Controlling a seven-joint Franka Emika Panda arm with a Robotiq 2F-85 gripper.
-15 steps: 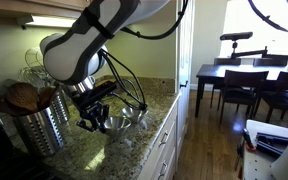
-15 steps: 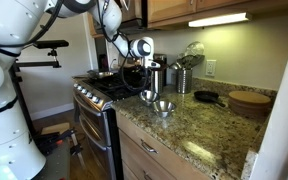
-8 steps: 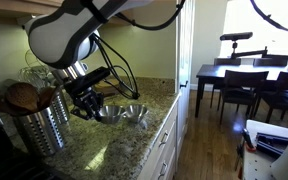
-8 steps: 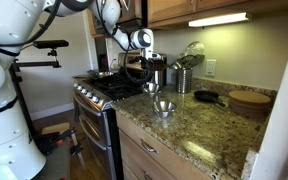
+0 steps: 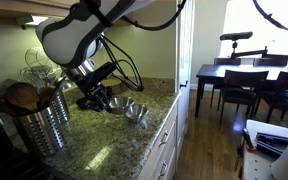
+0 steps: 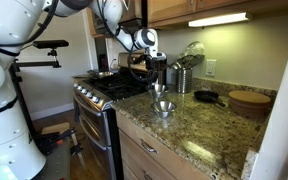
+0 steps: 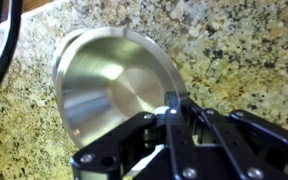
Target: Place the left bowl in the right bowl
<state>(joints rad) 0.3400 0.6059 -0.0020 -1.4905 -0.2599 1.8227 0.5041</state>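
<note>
Two steel bowls — the left bowl [image 5: 114,104], the right bowl [image 5: 137,112] — two canisters [image 5: 40,126], one dark pan [image 6: 209,97], one wooden dish [image 6: 250,100]

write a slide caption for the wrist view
Gripper pinching the rim of the left bowl, speckled granite counter behind it.

Place: home kitchen
Signs: speckled granite tabletop [image 6: 209,135], gas stove [image 6: 96,120], wooden cabinets [image 6: 169,10]
Beyond: dining table [image 5: 234,70], dark chairs [image 5: 239,92]

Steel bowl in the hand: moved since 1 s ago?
Yes, upward. The small shiny steel bowl, pinched by the hand, has risen, judged against a ribbed steel canister.
</note>
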